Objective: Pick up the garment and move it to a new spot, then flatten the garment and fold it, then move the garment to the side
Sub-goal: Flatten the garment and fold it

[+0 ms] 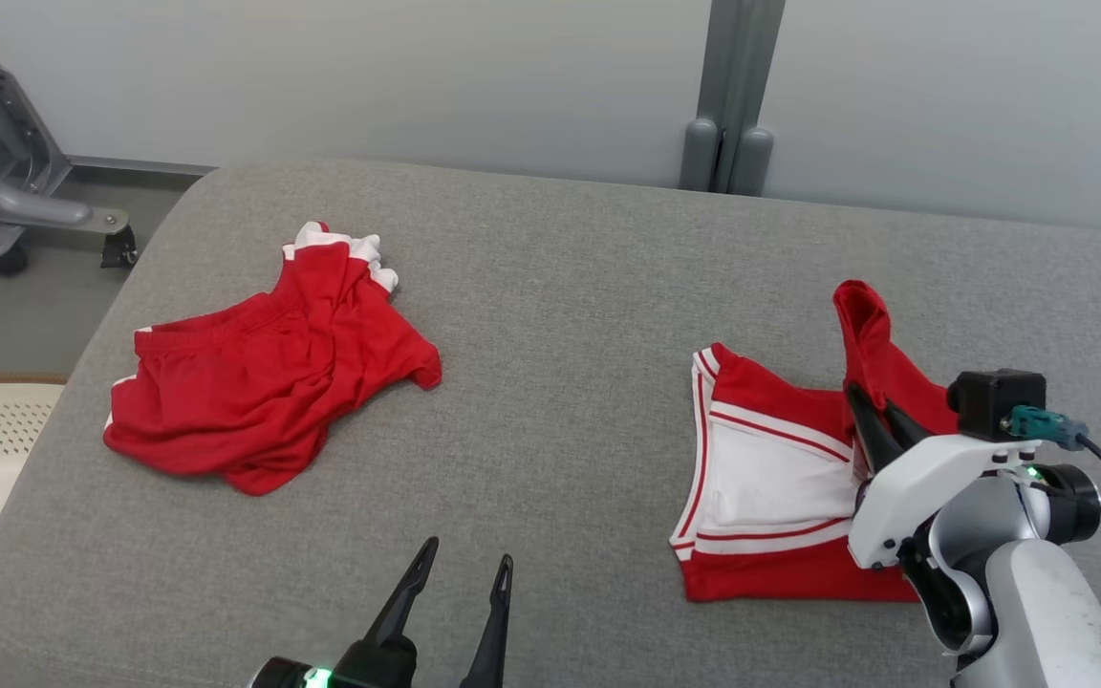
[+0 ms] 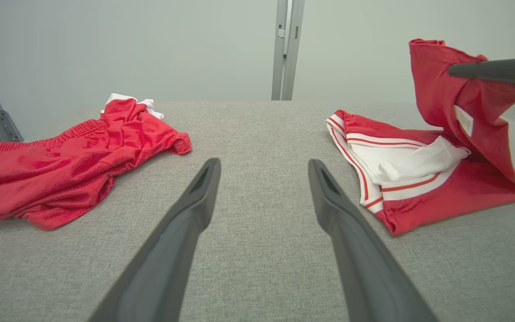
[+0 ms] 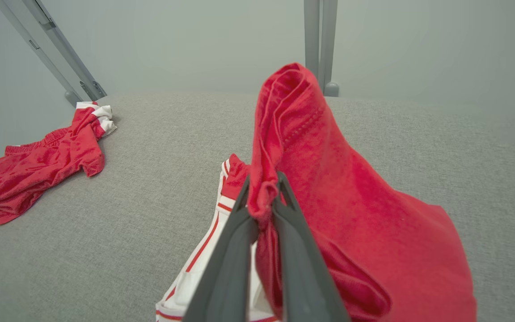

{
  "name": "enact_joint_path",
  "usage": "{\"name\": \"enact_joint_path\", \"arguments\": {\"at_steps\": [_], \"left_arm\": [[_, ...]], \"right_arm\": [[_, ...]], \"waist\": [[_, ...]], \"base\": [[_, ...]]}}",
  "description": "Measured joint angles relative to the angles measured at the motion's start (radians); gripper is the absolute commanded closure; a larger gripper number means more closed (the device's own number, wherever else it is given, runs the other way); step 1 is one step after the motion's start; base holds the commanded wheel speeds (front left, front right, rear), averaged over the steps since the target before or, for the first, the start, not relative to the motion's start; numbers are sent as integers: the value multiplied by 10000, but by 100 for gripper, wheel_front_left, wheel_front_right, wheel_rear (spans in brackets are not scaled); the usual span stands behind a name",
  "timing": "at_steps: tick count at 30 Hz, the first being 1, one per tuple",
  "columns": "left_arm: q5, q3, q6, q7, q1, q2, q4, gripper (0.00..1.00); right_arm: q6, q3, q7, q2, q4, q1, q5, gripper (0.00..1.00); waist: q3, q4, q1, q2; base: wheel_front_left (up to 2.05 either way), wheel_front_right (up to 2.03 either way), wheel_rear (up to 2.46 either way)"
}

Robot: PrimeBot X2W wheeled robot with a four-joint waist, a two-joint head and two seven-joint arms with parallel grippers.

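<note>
Red-and-white striped cloth garment (image 1: 770, 478) lay part-folded on the grey woven surface (image 1: 570, 315), well apart from the crumpled red shorts (image 1: 254, 382), to their right. The right gripper (image 3: 262, 188) pinched its raised red flap; folding seemed underway, and next that flap needed laying flat. The left gripper (image 2: 264, 166) gaped empty. Two garments, two grippers.

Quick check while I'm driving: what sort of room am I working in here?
Probably a lab or test bay, not a home: a grey fabric-covered surface stands before plain partition panels with a metal post, and a wheeled metal frame stands at the left.
</note>
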Motion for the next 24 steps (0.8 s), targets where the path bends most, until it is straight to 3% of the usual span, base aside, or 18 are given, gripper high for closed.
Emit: {"name": "enact_joint_path", "arguments": {"at_steps": [8,9,11,12,13,15,16,24], "left_arm": [[6,-65,-44,0,-16,-4,23,0],[4,-71,-40,0,-22,-6,29,0],[-8,-77,-40,0,-34,-6,31,0],[-13,-81,-35,0,-36,-6,31,0],[-40,-86,-13,0,-41,-6,31,0],[-84,-82,29,0,-45,-6,29,0],[-102,-77,46,0,-46,-8,29,0],[-376,94,284,0,-27,-17,-59,0]], "right_arm": [[0,499,-144,234,943,-198,151,100],[0,510,-196,245,1101,-236,159,85],[0,573,-288,265,1367,-345,305,78],[0,606,-339,284,1473,-426,384,60],[0,648,-389,291,1572,-498,441,50],[0,803,-508,291,1659,-618,631,6],[0,930,-512,297,1687,-676,828,0],[2,1778,-874,119,1020,-757,1388,0]], "waist": [[69,503,0,0],[93,556,0,0],[140,637,0,0],[170,666,0,0],[201,686,0,0],[244,688,0,0],[256,665,0,0],[168,156,0,0]], "base": [[0,0,0],[0,0,0],[0,0,0],[0,0,0],[0,0,0],[0,0,0],[0,0,0],[0,0,0]]}}
